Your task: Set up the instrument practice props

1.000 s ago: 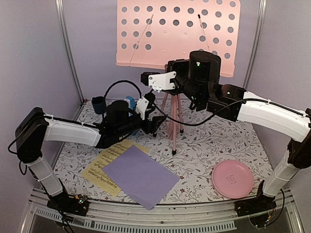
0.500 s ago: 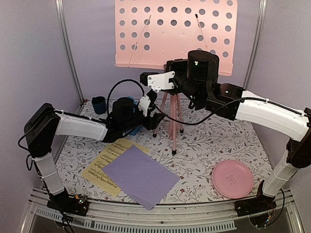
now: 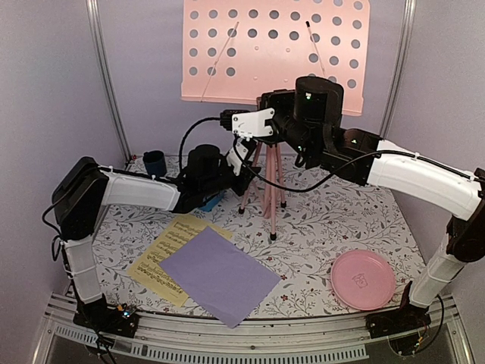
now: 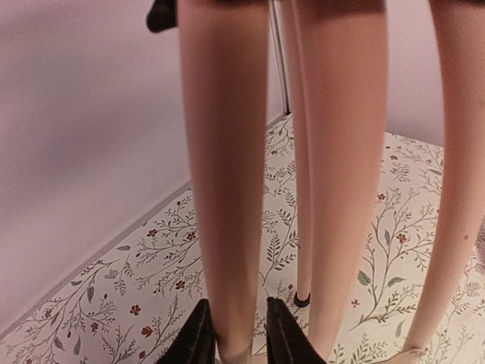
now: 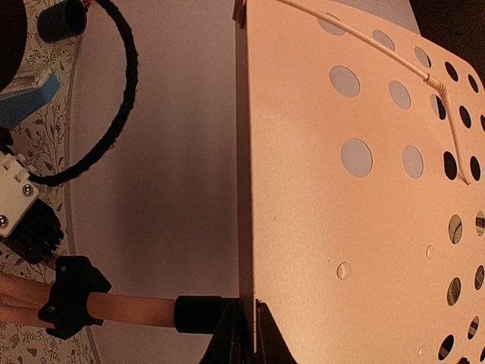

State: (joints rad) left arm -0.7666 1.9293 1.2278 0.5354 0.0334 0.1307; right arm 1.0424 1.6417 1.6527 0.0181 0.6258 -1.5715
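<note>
floral table [image 3: 341,220], gripped music stand [image 3: 276,49]

Both arms wear glossy white shells over chunky black joints, black cables looping along them. The right arm [image 3: 394,178] shows a small green light, apparently an indicator; a white screwed bracket sits by the left gripper [image 4: 238,334], fingers black
</note>
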